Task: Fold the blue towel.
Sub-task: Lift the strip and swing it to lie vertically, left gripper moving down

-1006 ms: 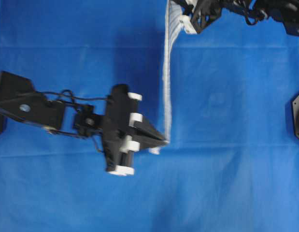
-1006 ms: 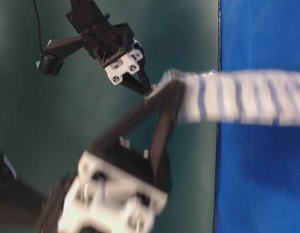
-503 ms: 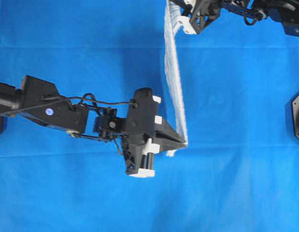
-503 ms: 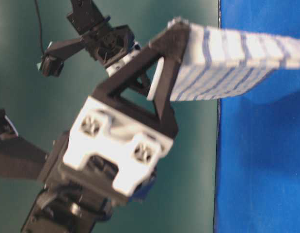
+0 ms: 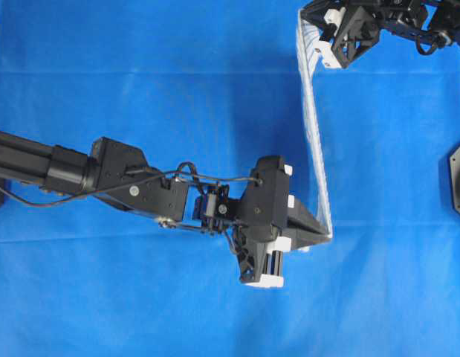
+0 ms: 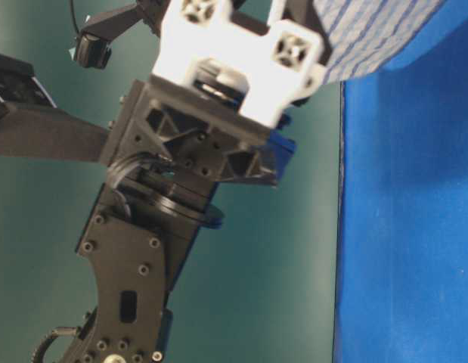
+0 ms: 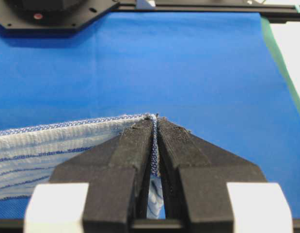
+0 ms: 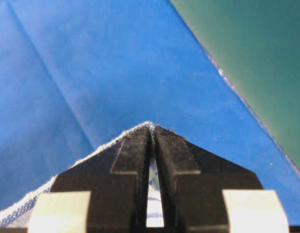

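Hanging above the plain solid-blue table covering [image 5: 140,89], the white woven towel with thin blue stripes [image 5: 316,141] is stretched taut between the two tools, its long axis running from the top edge of the overhead view down toward the covering's middle. The left gripper [image 5: 328,237] is clamped on the towel's lower corner; the right gripper [image 5: 307,16] is clamped on the upper corner, near the covering's far edge
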You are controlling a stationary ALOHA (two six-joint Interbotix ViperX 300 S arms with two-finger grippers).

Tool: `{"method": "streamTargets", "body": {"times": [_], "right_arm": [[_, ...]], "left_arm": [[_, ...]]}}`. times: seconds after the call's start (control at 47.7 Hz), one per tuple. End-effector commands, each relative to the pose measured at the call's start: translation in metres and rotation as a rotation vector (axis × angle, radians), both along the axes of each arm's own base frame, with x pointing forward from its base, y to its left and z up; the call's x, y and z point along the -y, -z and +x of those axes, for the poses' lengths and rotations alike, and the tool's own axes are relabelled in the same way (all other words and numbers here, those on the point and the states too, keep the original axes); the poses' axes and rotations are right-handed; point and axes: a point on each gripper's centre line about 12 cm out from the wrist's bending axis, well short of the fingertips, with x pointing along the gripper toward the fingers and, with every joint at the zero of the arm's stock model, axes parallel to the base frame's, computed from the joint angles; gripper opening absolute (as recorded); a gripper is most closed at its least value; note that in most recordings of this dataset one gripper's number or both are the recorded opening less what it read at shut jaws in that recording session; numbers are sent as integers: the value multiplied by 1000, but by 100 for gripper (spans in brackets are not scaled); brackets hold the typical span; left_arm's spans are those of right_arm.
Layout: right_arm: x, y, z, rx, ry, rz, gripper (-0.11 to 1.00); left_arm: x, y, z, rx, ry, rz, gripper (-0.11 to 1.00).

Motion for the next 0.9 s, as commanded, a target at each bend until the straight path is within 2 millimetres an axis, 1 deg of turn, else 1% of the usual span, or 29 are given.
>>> {"method": "streamTargets", "body": {"times": [0.0,0.189,0.335,0.461,0.566,0.713,0.88], "right_arm": [[4,-7,6,22,-1,-14,5],[7,9,29,3,-29,2,5],[11,20,51,-8,-51,8,5],[13,20,70,5,-70,1,5],[13,21,80,9,-80,0,5],[15,24,89,5,-87,-1,5],[15,25,89,2,-89,-2,5]], "left_arm": [[22,-16,-7,34,42,-18,1],[25,1,-33,-34,47,-35,1],[23,17,-56,-99,37,-60,1],[19,27,-77,-147,27,-82,1],[18,31,-90,-170,19,-102,1],[20,34,-95,-186,21,-105,1],[18,34,-95,-186,18,-106,1]]}}
